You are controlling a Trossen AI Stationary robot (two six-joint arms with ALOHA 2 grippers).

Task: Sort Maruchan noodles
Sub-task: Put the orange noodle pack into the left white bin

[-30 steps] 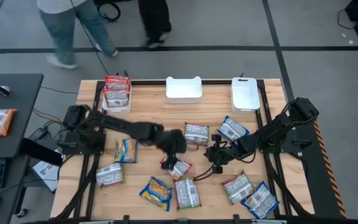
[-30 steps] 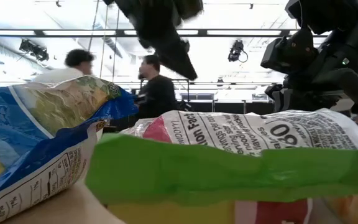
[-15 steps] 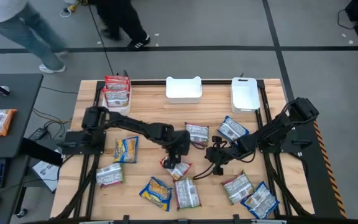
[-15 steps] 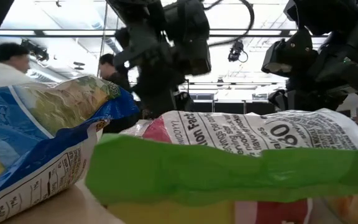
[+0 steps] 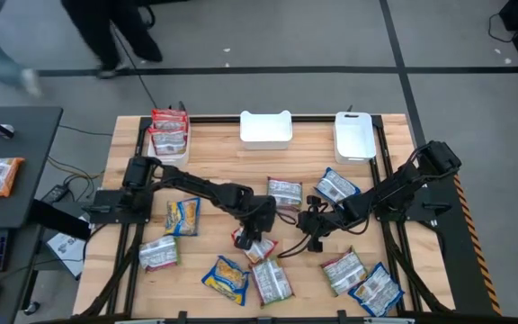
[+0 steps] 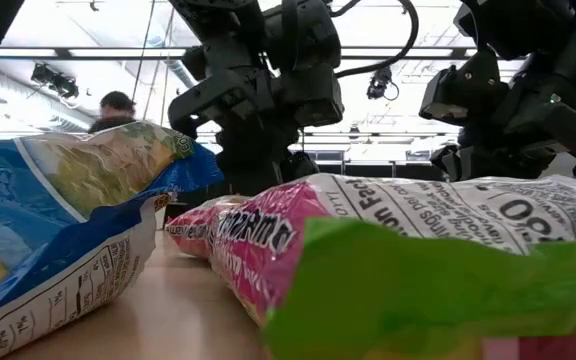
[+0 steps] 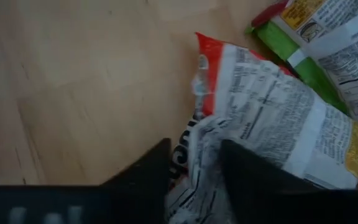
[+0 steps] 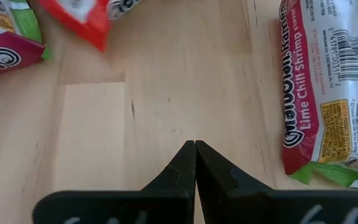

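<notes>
I have the left gripper [image 5: 255, 241] down at the middle of the wooden table [image 5: 214, 162], its fingers [image 7: 143, 171] partly closed around the crinkled edge of a red-orange plastic ramen packet [image 7: 263, 118]. In the left wrist view the wrapper bunches up between them, so I judge the grip is forming, not yet firm. The packet rests on the table, just beside a silvery packet with a green and red edge [image 5: 271, 280].

The right gripper [image 5: 312, 236] waits near the middle of the table, a little to the right of the left one, with its fingers pressed together on nothing, bare wood in front of it.

As for progress, I would call this an early stage. Only a small stack of red packets [image 5: 169, 133] sits gathered at the far left corner. The two white rectangular plastic bins [image 5: 266, 129] at the far edge appear to hold nothing. Everything else lies loose:

- blue-yellow packets [image 5: 183, 217] on the left and along the near edge
- silvery-green-red ones [image 5: 284, 192] around the middle and the near right

About ten packets are left to sort, by my count.
</notes>
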